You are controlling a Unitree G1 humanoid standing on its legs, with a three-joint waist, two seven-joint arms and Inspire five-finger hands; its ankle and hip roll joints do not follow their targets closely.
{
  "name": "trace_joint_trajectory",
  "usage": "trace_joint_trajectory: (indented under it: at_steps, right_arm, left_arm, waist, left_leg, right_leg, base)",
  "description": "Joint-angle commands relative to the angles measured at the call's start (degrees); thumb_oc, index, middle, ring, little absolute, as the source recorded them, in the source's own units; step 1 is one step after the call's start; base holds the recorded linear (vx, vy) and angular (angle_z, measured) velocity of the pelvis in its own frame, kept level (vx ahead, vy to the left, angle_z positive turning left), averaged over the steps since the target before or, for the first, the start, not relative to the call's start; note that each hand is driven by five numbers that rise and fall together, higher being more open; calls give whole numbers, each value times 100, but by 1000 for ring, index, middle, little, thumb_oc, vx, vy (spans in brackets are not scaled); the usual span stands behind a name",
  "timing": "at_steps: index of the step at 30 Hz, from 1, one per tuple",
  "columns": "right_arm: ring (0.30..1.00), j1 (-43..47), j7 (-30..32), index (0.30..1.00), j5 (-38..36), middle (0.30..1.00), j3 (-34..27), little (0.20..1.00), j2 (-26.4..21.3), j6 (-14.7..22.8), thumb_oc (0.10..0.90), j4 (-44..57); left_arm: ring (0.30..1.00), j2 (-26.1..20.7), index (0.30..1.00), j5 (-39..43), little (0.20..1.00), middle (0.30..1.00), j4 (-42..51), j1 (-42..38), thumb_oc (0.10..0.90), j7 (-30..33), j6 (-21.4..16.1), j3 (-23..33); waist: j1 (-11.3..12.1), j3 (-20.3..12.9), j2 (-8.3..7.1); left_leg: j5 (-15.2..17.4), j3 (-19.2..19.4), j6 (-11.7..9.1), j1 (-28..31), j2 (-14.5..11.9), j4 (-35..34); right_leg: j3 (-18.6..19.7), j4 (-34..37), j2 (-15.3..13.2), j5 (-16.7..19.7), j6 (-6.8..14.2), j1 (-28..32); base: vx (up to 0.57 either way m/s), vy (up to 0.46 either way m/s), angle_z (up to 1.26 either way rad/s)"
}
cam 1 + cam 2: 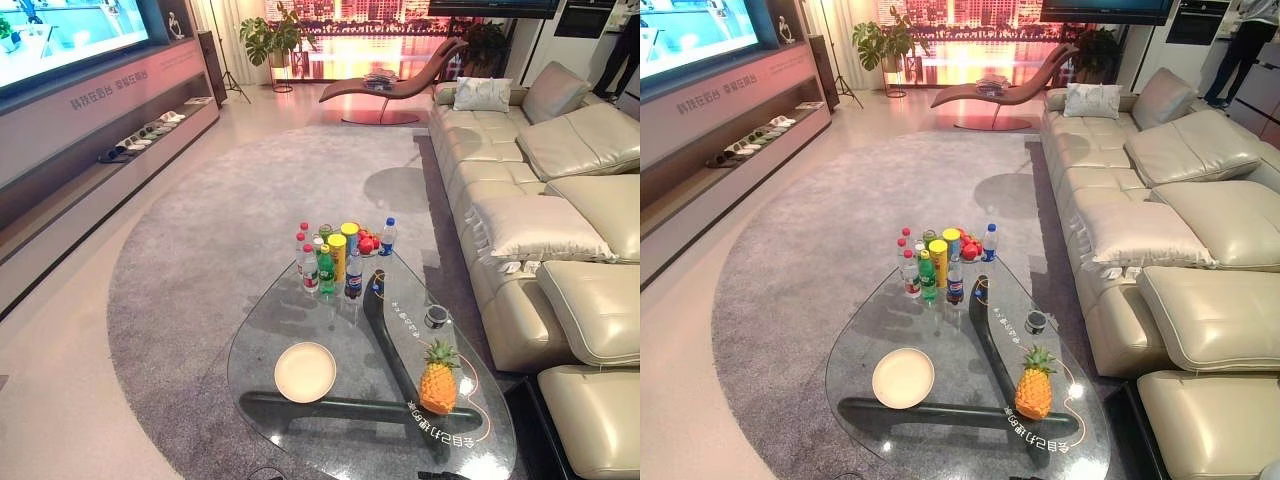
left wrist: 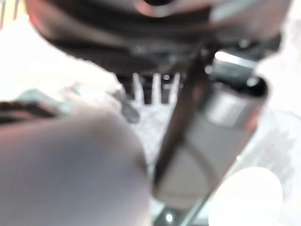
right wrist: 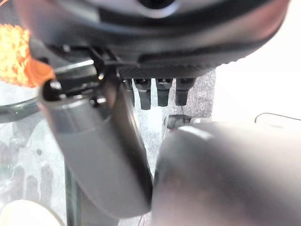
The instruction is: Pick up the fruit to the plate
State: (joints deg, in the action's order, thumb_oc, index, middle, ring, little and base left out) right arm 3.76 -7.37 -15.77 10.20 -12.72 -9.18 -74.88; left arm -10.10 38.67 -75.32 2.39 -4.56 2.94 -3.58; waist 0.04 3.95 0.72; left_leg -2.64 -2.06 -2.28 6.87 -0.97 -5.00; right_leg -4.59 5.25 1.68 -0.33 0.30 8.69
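From the head, a pineapple [image 1: 438, 378] stands upright near the glass coffee table's [image 1: 300, 310] near right edge, well apart from the empty cream plate [image 1: 305, 372] toward its near left edge; bottles [image 1: 330, 262] cluster at the far end. In the left wrist view the left hand [image 2: 155, 28] shows fingers [image 2: 148, 87] hanging straight and released. In the right wrist view the right hand [image 3: 155, 33] likewise shows relaxed fingers [image 3: 162, 92], holding nothing.

A: How does the left hand [image 2: 160, 37] look close up?

B: A dark, rounded bulk with a glossy curved edge. Its fingers [image 2: 147, 89] are short black bars set side by side in a row.

A: And the left thumb [image 2: 221, 141]?

B: A thick silver-grey cylinder with a darker cap and a black strip running down its side.

A: Is the right hand [image 3: 155, 37] built alike?

B: Yes: the same dark shell, here with a finely ribbed band along its lower edge. The right fingers [image 3: 162, 92] are blunt black stubs, and the right thumb [image 3: 101, 155] is a smooth dark-grey cylinder with a paler ring near its base.
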Motion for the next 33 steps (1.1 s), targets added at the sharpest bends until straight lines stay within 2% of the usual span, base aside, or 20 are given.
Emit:
trace_joint_trajectory:
  at_steps: [1, 6, 9, 14, 15, 17, 21, 24, 25, 30, 33]
  right_arm:
    - [900, -15, 289, 900, 172, 900, 74, 900, 28, 6, 800, -443]
    - [900, -20, 655, 900, -118, 900, -59, 900, -6, 168, 800, -394]
    - [900, 38, 1238, 900, -413, 900, -222, 900, -58, 436, 800, -262]
    - [900, 99, 2258, 900, -892, 900, -426, 900, -149, 1172, 800, 302]
    - [900, 102, 2280, 900, -899, 900, -428, 900, -150, 1184, 800, 329]
    - [900, 149, 2596, 900, -1037, 900, -443, 900, -175, 1482, 800, 601]
    - [900, 245, 3464, 900, -1144, 900, -356, 900, -251, 1727, 800, 1745]
    - [900, 276, 3881, 900, -1184, 900, -313, 900, -301, 1882, 800, 2333]
    - [900, 283, 4175, 900, -1163, 900, -296, 900, -356, 1888, 800, 2857]
    - [900, 255, 4727, 900, -1122, 900, -261, 900, -527, 1912, 800, 4096]
    - [900, 300, 4888, 900, -1087, 900, -309, 900, -615, 2066, 800, 4506]
  left_arm:
    - [900, 109, 900, -6, 900, 900, -267, -438, 800, 40, -191, 63]
    - [900, 71, 900, -73, 900, 900, -257, -425, 800, 34, -207, 99]
    - [900, 39, 900, -54, 900, 900, -218, -471, 800, 35, -240, 38]
    - [900, -56, 900, 136, 900, 900, -73, -582, 800, 93, -278, -94]
    - [900, -61, 900, 145, 900, 900, -68, -585, 800, 92, -283, -97]
    - [900, -111, 900, 228, 900, 900, -23, -630, 800, 101, -282, -124]
    - [900, -190, 900, 403, 900, 900, 144, -713, 800, 133, -371, -192]
    - [900, -228, 900, 495, 900, 900, 227, -725, 800, 171, -418, -211]
    - [900, -236, 900, 519, 900, 900, 293, -713, 800, 187, -465, -205]
    - [900, -310, 900, 386, 900, 900, 478, -695, 800, 264, -561, -224]
    - [900, -350, 900, 456, 900, 900, 539, -730, 800, 285, -574, -234]
  waist:
    - [58, 155, -175]
    - [47, 286, -194]
    - [28, 423, -212]
    - [-21, 750, -280]
    - [-21, 763, -283]
    - [-39, 927, -311]
    - [-71, 1345, -358]
    - [-83, 1506, -380]
    - [-94, 1604, -394]
    - [-132, 1814, -466]
    - [-136, 1922, -481]
  left_leg:
    - [390, 107, -24, 71, 104, 12]
    - [409, 139, -10, 40, 98, 75]
    - [428, 160, 21, -106, 105, 228]
    - [473, 173, 92, -439, 133, 490]
    - [476, 175, 93, -458, 134, 505]
    - [481, 197, 102, -619, 145, 612]
    - [467, 208, 125, -981, 178, 829]
    - [463, 203, 129, -1165, 195, 954]
    - [472, 190, 127, -1256, 214, 1026]
    - [496, 173, 112, -1549, 253, 1259]
    - [525, 148, 118, -1712, 273, 1422]
  right_leg:
    - [-61, -28, -374, 88, 420, -51]
    - [-97, -128, -394, 58, 415, -101]
    - [-53, -301, -395, 29, 395, -268]
    - [113, -488, -353, 61, 369, -604]
    - [119, -498, -353, 62, 368, -620]
    - [166, -562, -340, 82, 356, -761]
    - [228, -735, -306, 103, 324, -1080]
    - [239, -812, -285, 106, 303, -1214]
    - [247, -831, -273, 112, 293, -1270]
    - [251, -914, -246, 111, 255, -1451]
    - [234, -1019, -242, 78, 227, -1571]
  base:
    - [0, 0, 0]
    - [0, 0, 0]
    - [-12, -7, -1]
    - [-67, -44, -11]
    - [-87, -35, -19]
    - [-105, -31, -12]
    - [-146, -38, -2]
    - [-70, -28, 1]
    - [-41, -23, 2]
    - [-31, -18, 1]
    - [0, 0, 0]
